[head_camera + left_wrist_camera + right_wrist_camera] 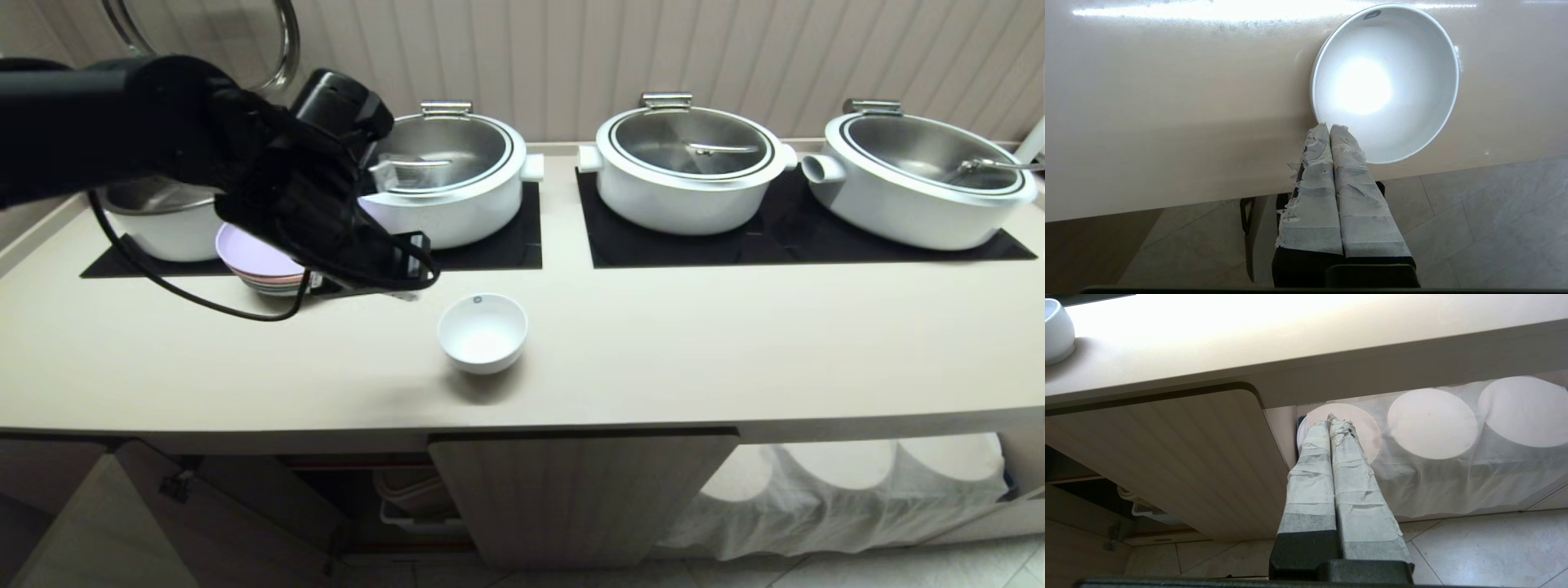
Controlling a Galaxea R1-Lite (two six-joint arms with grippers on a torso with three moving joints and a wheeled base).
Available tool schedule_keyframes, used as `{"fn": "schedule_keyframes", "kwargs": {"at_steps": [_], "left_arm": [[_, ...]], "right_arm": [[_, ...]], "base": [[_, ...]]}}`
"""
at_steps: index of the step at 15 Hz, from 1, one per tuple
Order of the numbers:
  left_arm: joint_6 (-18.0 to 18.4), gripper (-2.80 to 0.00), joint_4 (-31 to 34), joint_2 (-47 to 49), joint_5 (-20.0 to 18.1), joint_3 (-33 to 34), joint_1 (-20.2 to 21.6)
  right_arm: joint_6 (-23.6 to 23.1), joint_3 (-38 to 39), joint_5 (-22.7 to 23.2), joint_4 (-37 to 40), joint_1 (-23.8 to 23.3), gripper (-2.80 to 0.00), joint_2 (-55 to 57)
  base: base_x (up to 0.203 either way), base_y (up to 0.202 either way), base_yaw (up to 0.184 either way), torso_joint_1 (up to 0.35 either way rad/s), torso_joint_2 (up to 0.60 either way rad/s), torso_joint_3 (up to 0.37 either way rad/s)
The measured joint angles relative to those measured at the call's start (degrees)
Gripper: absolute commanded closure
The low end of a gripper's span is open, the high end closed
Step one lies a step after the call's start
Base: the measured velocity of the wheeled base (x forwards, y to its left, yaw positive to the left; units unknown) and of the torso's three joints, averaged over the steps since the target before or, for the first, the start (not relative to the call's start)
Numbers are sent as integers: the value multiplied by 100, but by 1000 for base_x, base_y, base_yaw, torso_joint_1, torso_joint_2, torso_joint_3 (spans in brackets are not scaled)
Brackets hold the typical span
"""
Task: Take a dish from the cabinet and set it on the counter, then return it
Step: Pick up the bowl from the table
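White bowl (482, 332) sits upright on the surface (694, 343), near its front edge. My left gripper (1329, 127) hangs above it, closed and empty (tips over the rim). Risk: descending closed would knock the bowl toward the edge.

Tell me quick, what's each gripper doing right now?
Left gripper: shut, holding nothing, above the white bowl on the counter.
Right gripper: shut, empty, parked below the counter edge.
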Motion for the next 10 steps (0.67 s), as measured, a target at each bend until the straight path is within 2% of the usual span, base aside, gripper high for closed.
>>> {"fn": "schedule_keyframes", "kwargs": {"at_steps": [5,6,10], "left_arm": [[-315,0,36,513,160,-523,-135],[-343,-280,38,561,173,-542,-153],[-552,-280,4,654,175,-564,-173]], "right_arm": [[2,0,-2,0,0,0,0],[0,0,0,0,0,0,0],[2,0,0,0,0,0,0]], "base": [[0,0,0,0,0,0],[0,0,0,0,0,0],[0,0,0,0,0,0]]}}
